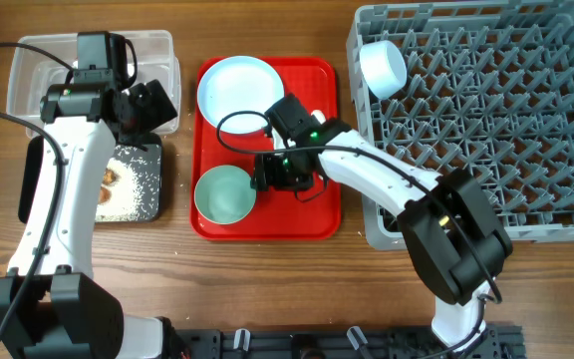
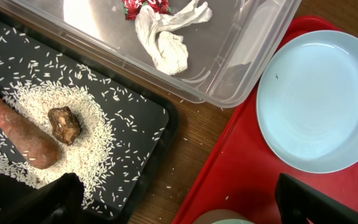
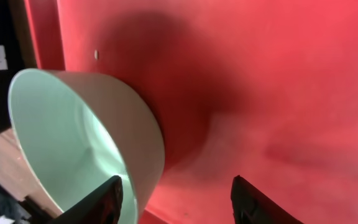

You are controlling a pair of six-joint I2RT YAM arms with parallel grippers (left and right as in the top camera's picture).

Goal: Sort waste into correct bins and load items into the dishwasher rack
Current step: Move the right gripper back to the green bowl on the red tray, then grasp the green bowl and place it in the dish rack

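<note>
- Overhead view: the dishwasher rack (image 1: 526,150) filled the right of the frame. 1 pale bowl (image 1: 383,66) lay on its side in the rack's upper left corner.
- The red tray (image 1: 287,214) sat at centre, with the pale blue plate (image 1: 239,90) at its top and the mint bowl (image 1: 224,193) at its lower left.
- The right gripper (image 3: 179,205) hung low over the red tray, just right of the mint bowl. Its jaws were apart and held nothing. We could not tell whether 1 fingertip (image 3: 104,199) touched the bowl's rim.
- The left gripper (image 2: 179,205) was spread wide and empty, above the gap between the black tray (image 2: 135,102) and the red tray.
- The clear tub (image 1: 28,60), upper left, held the wrapper with tissue (image 2: 163,34).
- The black tray, below the tub, held rice (image 2: 98,134), the carrot-like piece (image 2: 17,134) and, just beside it, the brown lump (image 2: 64,124).
</note>
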